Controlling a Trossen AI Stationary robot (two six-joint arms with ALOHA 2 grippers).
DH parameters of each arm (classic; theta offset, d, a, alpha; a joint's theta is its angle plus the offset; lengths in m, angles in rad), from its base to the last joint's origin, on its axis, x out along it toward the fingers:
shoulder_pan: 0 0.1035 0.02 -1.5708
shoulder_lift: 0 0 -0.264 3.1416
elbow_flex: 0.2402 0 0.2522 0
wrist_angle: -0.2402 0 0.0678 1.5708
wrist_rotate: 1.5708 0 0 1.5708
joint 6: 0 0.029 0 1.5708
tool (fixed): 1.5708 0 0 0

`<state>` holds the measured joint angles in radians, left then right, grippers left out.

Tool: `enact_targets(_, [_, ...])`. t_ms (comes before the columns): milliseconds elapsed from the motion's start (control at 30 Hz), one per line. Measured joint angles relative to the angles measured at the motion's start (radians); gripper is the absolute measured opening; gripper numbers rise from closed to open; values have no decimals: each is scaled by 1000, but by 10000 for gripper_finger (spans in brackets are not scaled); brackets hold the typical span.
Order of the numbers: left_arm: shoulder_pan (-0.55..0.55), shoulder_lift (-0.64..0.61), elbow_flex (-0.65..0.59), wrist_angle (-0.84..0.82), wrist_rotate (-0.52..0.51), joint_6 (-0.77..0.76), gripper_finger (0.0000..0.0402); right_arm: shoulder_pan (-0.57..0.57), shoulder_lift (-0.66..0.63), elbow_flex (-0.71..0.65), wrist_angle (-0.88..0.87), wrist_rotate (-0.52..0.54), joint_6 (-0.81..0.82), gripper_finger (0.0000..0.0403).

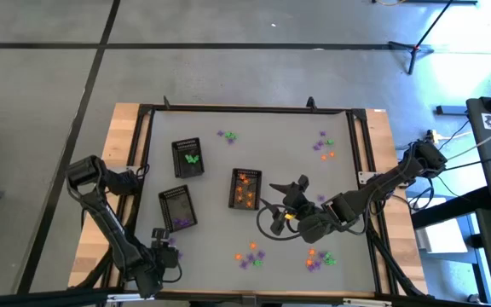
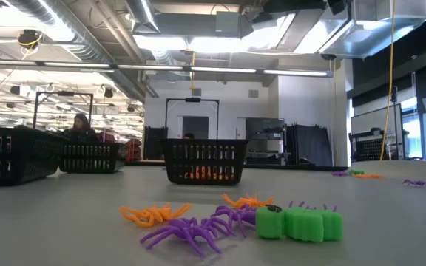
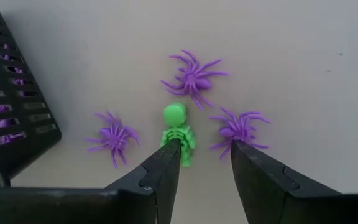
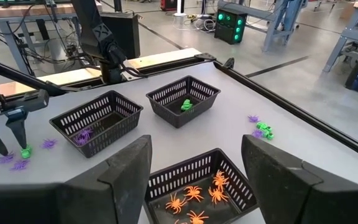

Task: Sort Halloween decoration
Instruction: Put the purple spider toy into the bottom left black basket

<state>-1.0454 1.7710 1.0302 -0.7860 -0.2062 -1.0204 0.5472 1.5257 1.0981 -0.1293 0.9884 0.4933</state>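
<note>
My left gripper point(image 3: 205, 149) points down, open, near the table's near left corner point(image 1: 162, 249), just by the tray with purple spiders point(image 1: 177, 207). Below it a green skeleton point(image 3: 178, 132) lies flat among three purple spiders point(image 3: 193, 76). One fingertip point(image 3: 171, 149) covers the skeleton's lower end, the other point(image 3: 240, 149) stands by a spider point(image 3: 238, 127). My right gripper point(image 4: 194, 149) hangs open and tilted above the tray of orange spiders point(image 4: 197, 186), near the table's middle point(image 1: 281, 209). My left gripper has one fingertip point(image 3: 171, 149) over the lower end of the green skeleton point(image 3: 182, 152), coming from above. I cannot tell whether it touches. The skeleton lies flat on the table.
A third tray point(image 1: 187, 159) at the far left holds green pieces. Loose trinkets lie in clusters at the far middle point(image 1: 228, 136), far right point(image 1: 322, 147), near middle point(image 1: 250, 254) and near right point(image 1: 318, 258). A black frame point(image 1: 254, 109) rims the table.
</note>
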Motion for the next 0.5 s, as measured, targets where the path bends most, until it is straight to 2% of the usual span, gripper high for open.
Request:
enact_targets(267, [4,-5,-2,-19,13,0,141,0,9,0,6,-2,1,246])
enact_targets(500, [27,-37,-4,-14,64,-24,141,-22,35,0,14,-18,1,246])
